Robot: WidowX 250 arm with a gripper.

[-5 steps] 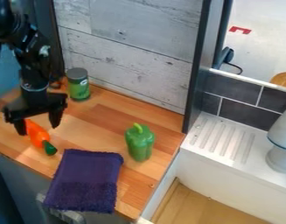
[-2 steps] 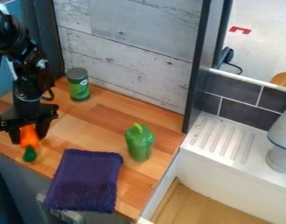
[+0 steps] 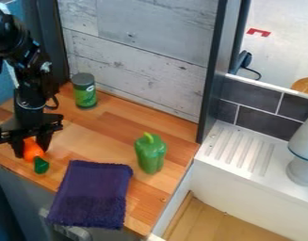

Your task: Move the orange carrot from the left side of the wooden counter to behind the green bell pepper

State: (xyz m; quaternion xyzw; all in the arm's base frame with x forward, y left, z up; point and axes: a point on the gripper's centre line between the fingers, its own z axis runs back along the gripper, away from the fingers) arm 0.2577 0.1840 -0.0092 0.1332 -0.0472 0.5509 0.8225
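At the left of the counter, the black gripper hangs down with its fingers closed around the orange carrot. The carrot's green top points toward the counter's front edge, and its upper end is partly hidden between the fingers. To the right of the carrot lies a dark purple cloth. A green pepper stands upright on the right part of the counter. Behind the gripper, near the wall, is a green can with a grey lid.
The wooden counter ends at a grey wood-look wall behind. On the right are a dark upright post, a white ribbed drainboard with a pale grey object, and a sink basin lower down.
The gripper has moved left and slightly toward the front edge, and its fingers have come closer together around the carrot. The carrot has shifted and turned; its green top swung left, then back right.
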